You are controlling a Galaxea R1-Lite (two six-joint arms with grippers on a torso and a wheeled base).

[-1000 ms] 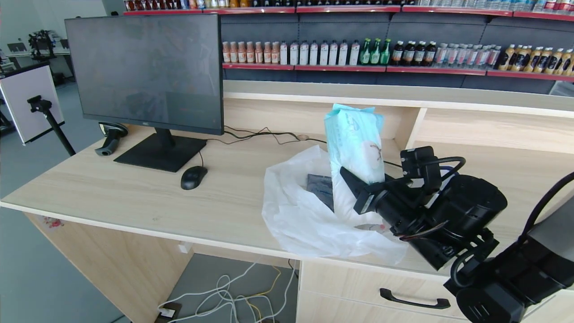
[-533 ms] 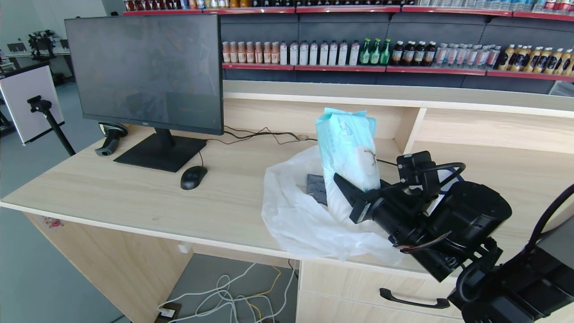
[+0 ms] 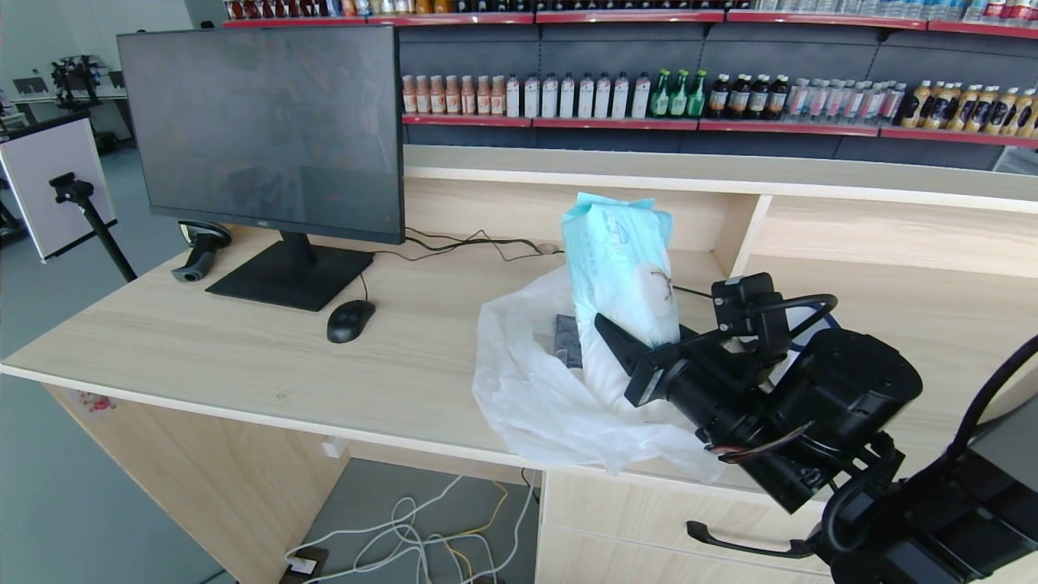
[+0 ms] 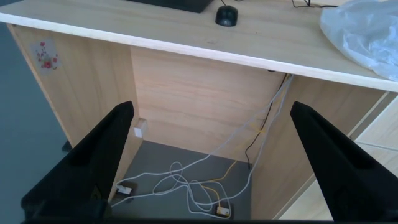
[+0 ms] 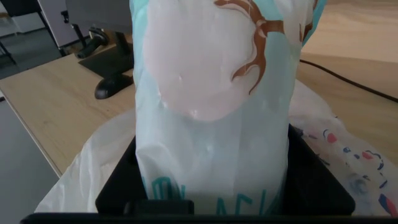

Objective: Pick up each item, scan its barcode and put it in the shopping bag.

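"Left wrist view shows my left claw (image 4: 211, 112) spread wide and carrying nothing. It hangs below the front edge of the pale wooden counter (image 4: 124, 18), with cables on the floor beyond."

"And the right?"

"My right claw (image 3: 645, 332) pinches the tall pale-blue-and-white soft plastic pack (image 3: 620, 259) near its lower end. The pack is upright with a slight lean, over the crumpled white thin-plastic shopping bag (image 3: 535, 389) at the counter's front edge. Whether the pack's bottom touches the film, I cannot tell. A dark flat item (image 3: 568, 341) lies in the bag just beside it."

"What worries you?"

"The bag's mouth is slumped, not held open. If I lower, I judge the pack could land on the film rather than inside. It could also shove the bag, which drapes over the front edge, off the counter. Gripped so low, the soft pack might fold or tip out on release."

"Scanned?"

"Can't tell. The grey handheld barcode scanner (image 3: 199, 247) sits well apart at the far left, beside the black monitor (image 3: 263, 130), past the black mouse (image 3: 350, 320)."
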